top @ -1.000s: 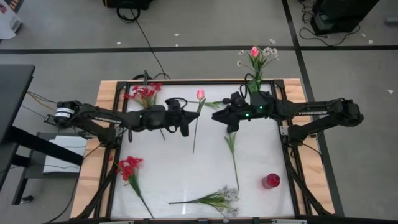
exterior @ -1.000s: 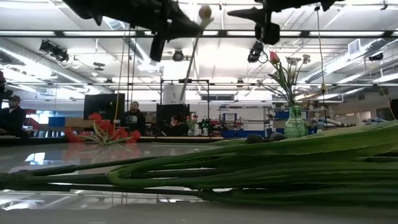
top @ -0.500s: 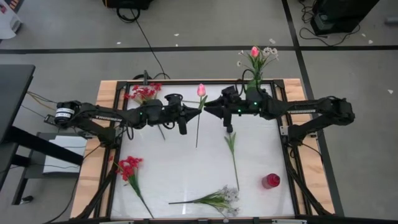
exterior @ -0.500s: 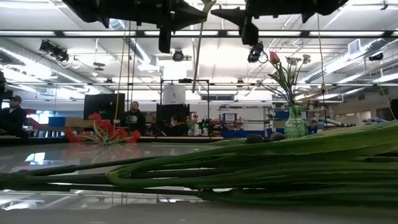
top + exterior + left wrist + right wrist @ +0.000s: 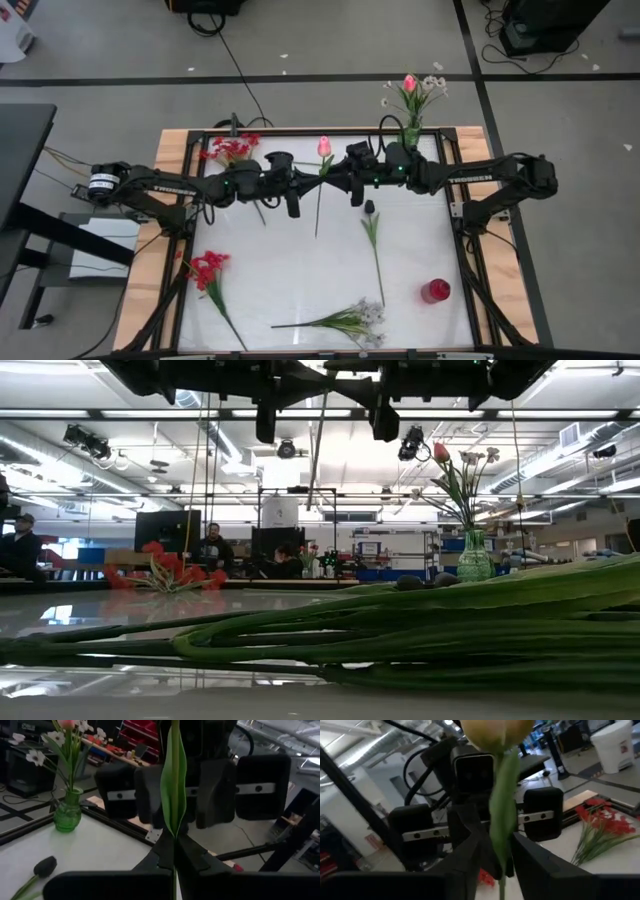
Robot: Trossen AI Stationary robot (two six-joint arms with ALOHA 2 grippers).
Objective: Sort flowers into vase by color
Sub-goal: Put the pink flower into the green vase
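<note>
Our right gripper (image 5: 337, 181) has moved in from the right over the last second and now meets our left gripper (image 5: 312, 180) above the back middle of the table (image 5: 300, 270), so we judge a hand-over of the pink tulip (image 5: 323, 147) is in progress. The left gripper stays clamped on the tulip's stem, holding it upright in the air with the bud above the fingers. In the right wrist view the stem runs between the right fingers (image 5: 470, 851), which look narrow around it, but we cannot tell whether they already grip. The green vase (image 5: 410, 135) at the back right edge holds a pink tulip and white sprays. On the table lie two red clusters (image 5: 208, 267), a white spray (image 5: 360, 320) and a dark bud (image 5: 368, 208).
</note>
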